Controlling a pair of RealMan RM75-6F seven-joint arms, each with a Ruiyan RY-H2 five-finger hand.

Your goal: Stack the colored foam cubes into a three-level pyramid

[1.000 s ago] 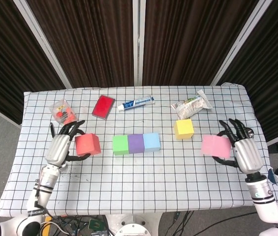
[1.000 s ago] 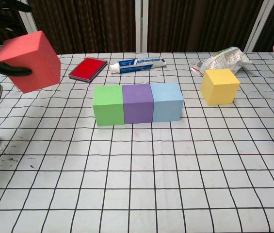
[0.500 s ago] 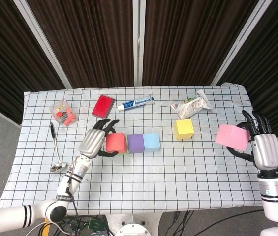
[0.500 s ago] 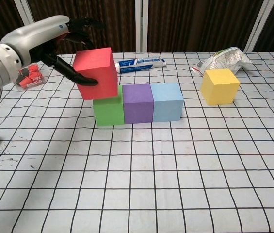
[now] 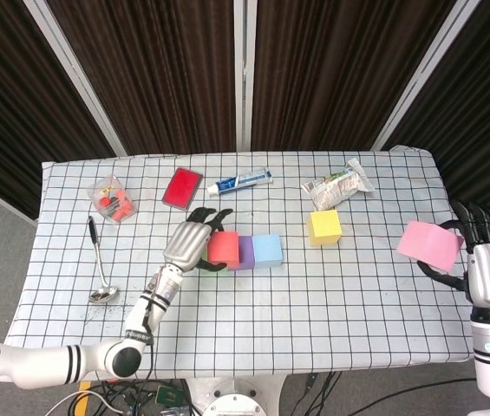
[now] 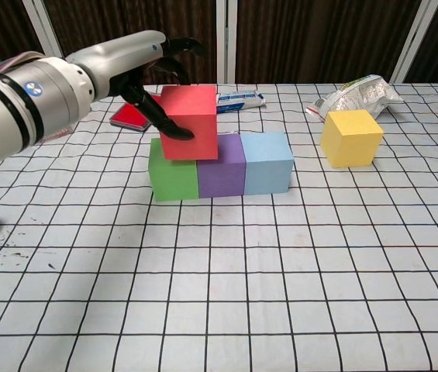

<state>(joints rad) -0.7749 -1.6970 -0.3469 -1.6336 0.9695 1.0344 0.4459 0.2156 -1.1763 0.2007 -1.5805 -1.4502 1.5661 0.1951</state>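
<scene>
In the head view, the left robot hand [image 5: 191, 243] grips the red cube [image 5: 223, 249] and has carried it from the open cloth left of the green cube [image 5: 203, 261] to a spot over the seam between that green cube and the purple cube [image 5: 245, 251]; the light-blue cube [image 5: 267, 250] closes the base row on the far side of the purple one. That shift suggests the second level is being started, with the red cube about to bridge two base cubes. The right robot hand [image 5: 486, 267] has drifted outward, well beyond the yellow cube [image 5: 323, 227] and past the edge of the surface [image 5: 331, 312], clasping the pink cube [image 5: 430, 244], so that cube is likely held in reserve. In the chest view, the red cube [image 6: 190, 122] hangs slightly tilted, its lower edge touching or just above the tops of the green cube [image 6: 173, 171] and purple cube [image 6: 221, 167]; which of the two I cannot tell. The left robot hand's thumb and fingers [image 6: 156, 115] hold its near and far sides, so it is not yet let go. The cubes look like matte, soft foam with crisp edges and flat faces, likely light and a little yielding under the fingers. The surface [image 6: 296, 294] wears a white cloth with a black grid, mildly wrinkled, which could let the base row shift if nudged. The yellow cube [image 6: 350, 137] sits apart, beyond the light-blue cube [image 6: 267, 162].
</scene>
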